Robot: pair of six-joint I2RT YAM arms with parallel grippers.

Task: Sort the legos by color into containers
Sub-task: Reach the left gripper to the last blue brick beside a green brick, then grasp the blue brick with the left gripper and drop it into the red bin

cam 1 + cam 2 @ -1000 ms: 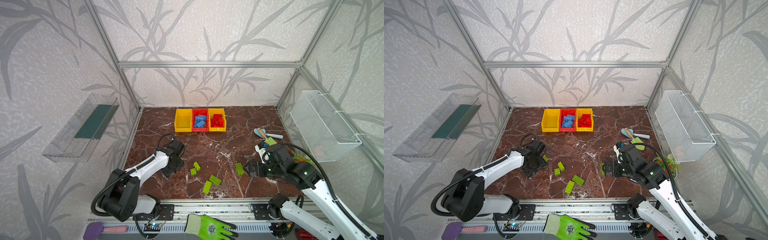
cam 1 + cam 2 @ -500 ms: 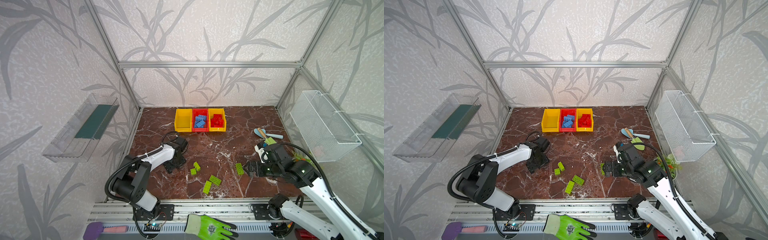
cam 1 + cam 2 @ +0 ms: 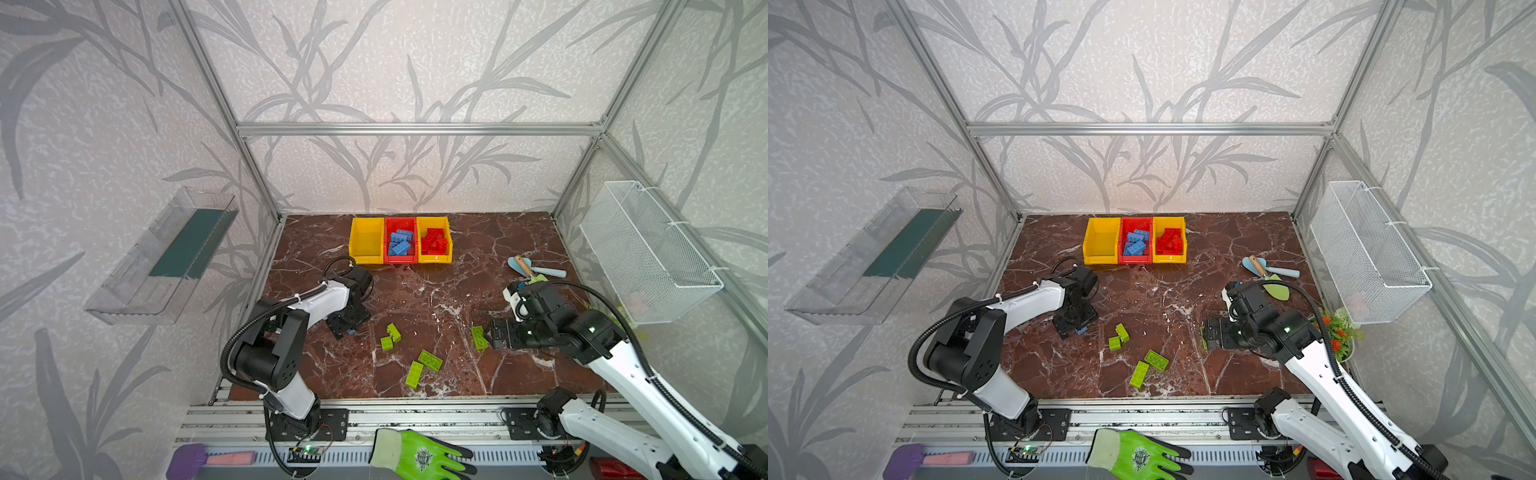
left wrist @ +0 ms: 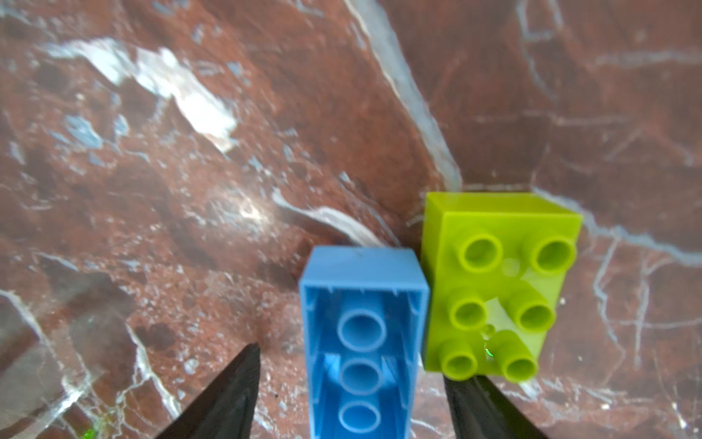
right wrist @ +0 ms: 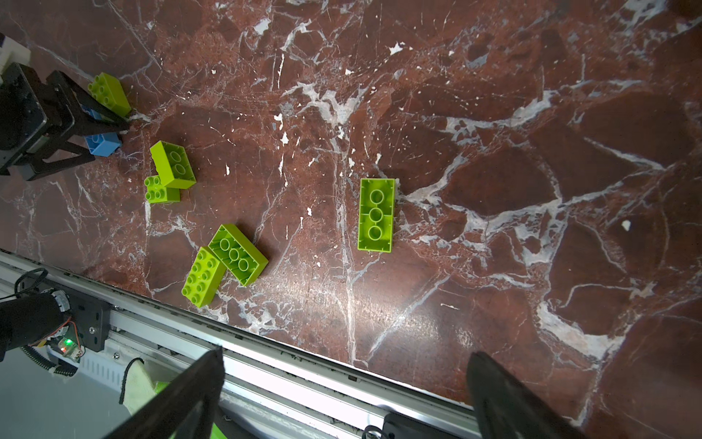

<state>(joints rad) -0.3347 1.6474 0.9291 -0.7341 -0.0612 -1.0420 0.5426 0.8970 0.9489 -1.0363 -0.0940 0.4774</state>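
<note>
The containers stand in a row at the back: a yellow bin (image 3: 365,243) that holds nothing, a red bin (image 3: 400,259) holding blue legos, and a yellow bin (image 3: 434,258) holding red legos. My left gripper (image 4: 353,363) is low on the table and open. It straddles an upside-down blue lego (image 4: 362,315) without touching it, and a green lego (image 4: 494,289) lies just outside one finger. My right gripper (image 5: 346,355) hangs open and holds nothing, next to a green lego (image 3: 478,337). Several more green legos (image 3: 430,360) lie at the front middle.
Two garden trowels (image 3: 534,268) lie at the back right, and a small plant (image 3: 1339,328) stands by the right wall. A wire basket (image 3: 648,253) hangs on the right and a clear tray (image 3: 166,257) on the left. A green glove (image 3: 419,455) lies beyond the front rail (image 3: 415,409).
The left arm's elbow has risen and swung in towards the table, while its gripper stayed low around the blue lego. The right arm has hardly moved.
</note>
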